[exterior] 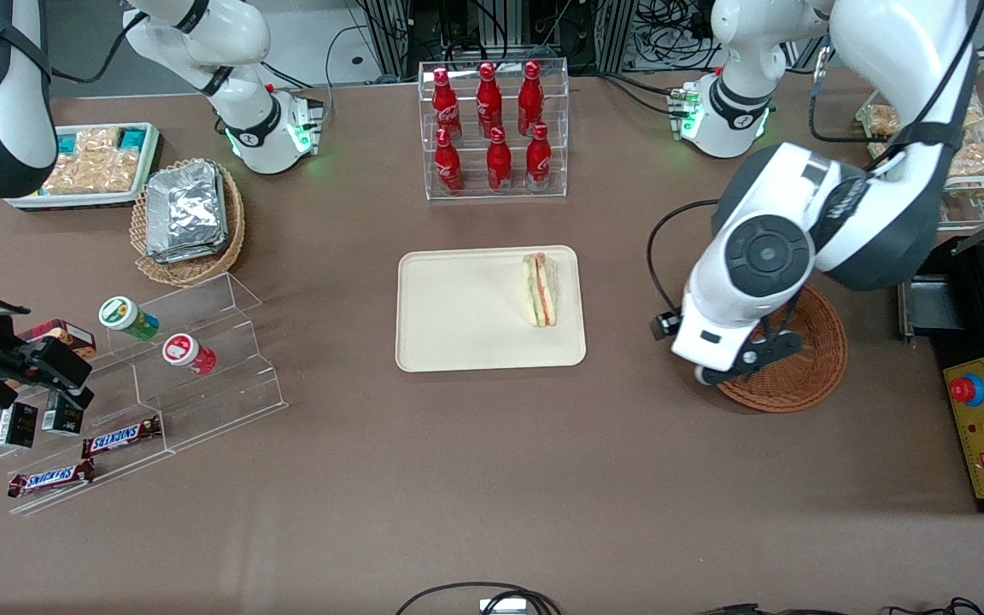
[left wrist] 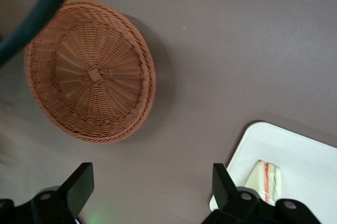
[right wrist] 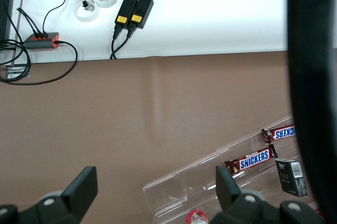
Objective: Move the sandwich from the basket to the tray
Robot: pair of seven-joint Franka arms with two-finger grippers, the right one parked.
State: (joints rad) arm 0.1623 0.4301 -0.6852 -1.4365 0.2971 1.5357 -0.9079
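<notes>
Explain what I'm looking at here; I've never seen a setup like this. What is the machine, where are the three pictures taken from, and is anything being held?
Two white robot arms stand at a brown table. One picture looks down from the front; the other two come from cameras on each arm's wrist. The working arm's gripper hangs above bare table between the round wicker basket, now empty, and the cream tray. Its fingers are open and hold nothing. The sandwich already lies on the tray. Red bottles, foil packets and chocolate bars sit elsewhere.
</notes>
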